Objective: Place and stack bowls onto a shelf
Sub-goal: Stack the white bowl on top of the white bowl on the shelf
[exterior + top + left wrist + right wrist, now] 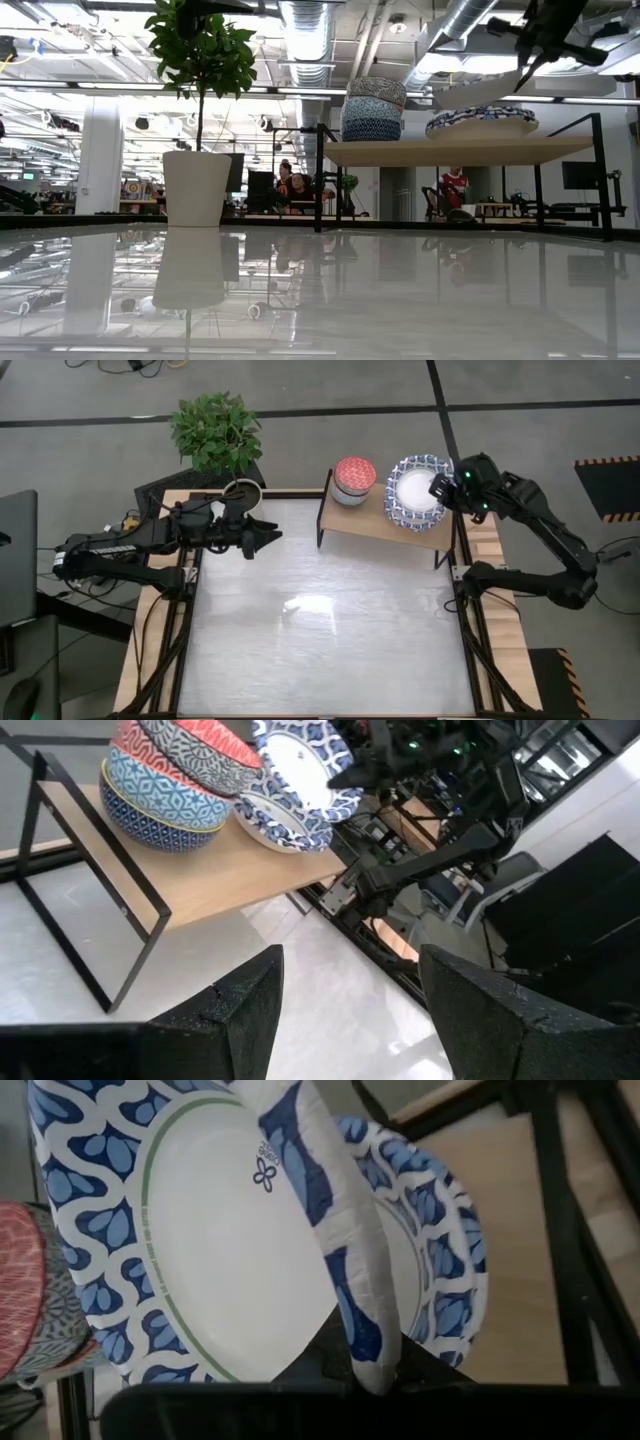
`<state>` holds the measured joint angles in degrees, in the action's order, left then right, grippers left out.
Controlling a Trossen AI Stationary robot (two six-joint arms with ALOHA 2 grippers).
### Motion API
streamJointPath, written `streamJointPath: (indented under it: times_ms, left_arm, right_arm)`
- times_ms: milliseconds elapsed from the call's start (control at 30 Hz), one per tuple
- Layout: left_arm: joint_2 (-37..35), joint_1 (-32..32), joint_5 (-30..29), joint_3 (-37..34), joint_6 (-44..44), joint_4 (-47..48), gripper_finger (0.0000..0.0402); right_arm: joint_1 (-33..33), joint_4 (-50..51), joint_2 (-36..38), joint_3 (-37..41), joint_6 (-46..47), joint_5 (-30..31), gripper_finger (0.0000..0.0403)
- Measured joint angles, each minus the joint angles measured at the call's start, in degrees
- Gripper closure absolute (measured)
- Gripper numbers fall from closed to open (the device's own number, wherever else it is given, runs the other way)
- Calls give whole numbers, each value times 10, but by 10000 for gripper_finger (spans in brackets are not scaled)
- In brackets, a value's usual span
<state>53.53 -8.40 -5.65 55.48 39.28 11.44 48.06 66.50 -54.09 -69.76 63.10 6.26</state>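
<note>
Bowls, blue-and-white (418, 493), sit stacked on the shelf (372, 521); our right gripper (441, 487) grips the top bowl's rim while our left gripper (268, 538) waits wide.

The left gripper (345, 995) shows its two dark fingers (235, 1015) spread apart with nothing between them, above the pale tabletop (330, 970). Beyond stands the shelf (215, 870), a light wooden board on thin black legs. On it sits a stack of small patterned bowls (165, 780), blue below and red on top. Beside them a wide blue-and-white bowl (295, 780) is tilted, its far rim apparently pinched by the right gripper (355, 770).
</note>
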Motion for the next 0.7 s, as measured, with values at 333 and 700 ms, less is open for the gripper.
streamJointPath:
  times_ms: [333, 700]
  left_arm:
    - [0, 0, 20, 0, 4, -1, 184]
    - [0, 0, 47, 0, 8, 3, 184]
  right_arm:
    - [75, 6, -61, 0, -54, -95, 377]
    - [76, 9, -78, 0, -104, -107, 322]
